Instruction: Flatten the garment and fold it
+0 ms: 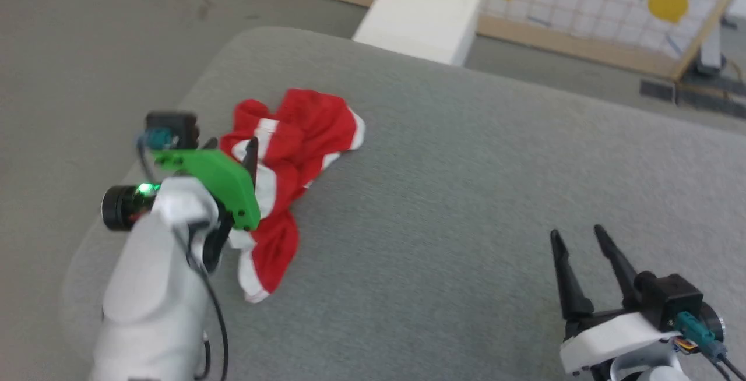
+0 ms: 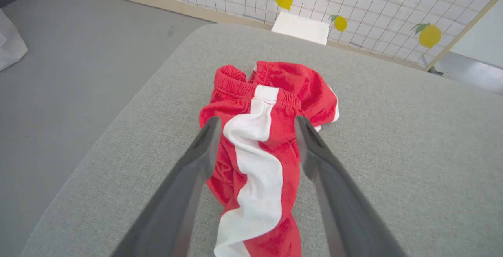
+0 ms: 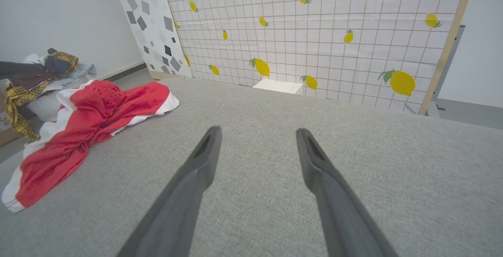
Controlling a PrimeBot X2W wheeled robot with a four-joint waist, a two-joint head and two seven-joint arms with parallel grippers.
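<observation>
I see the red shorts (image 1: 303,130) lying crumpled in a heap near the left edge of the grey cushion (image 1: 466,194). The waistband is bunched at the far end and 1 white side stripe runs toward me. My left gripper (image 2: 257,120) hovers over them with its 2 fingers spread wide, straddling that stripe and holding nothing; I can't tell whether the tips touch the fabric. My right gripper (image 3: 258,130) is well apart to the right, low over bare cushion, fingers just as wide and empty. Beyond the cushion stand a white box (image 1: 422,14) and a lemon-printed screen (image 3: 314,33).
</observation>
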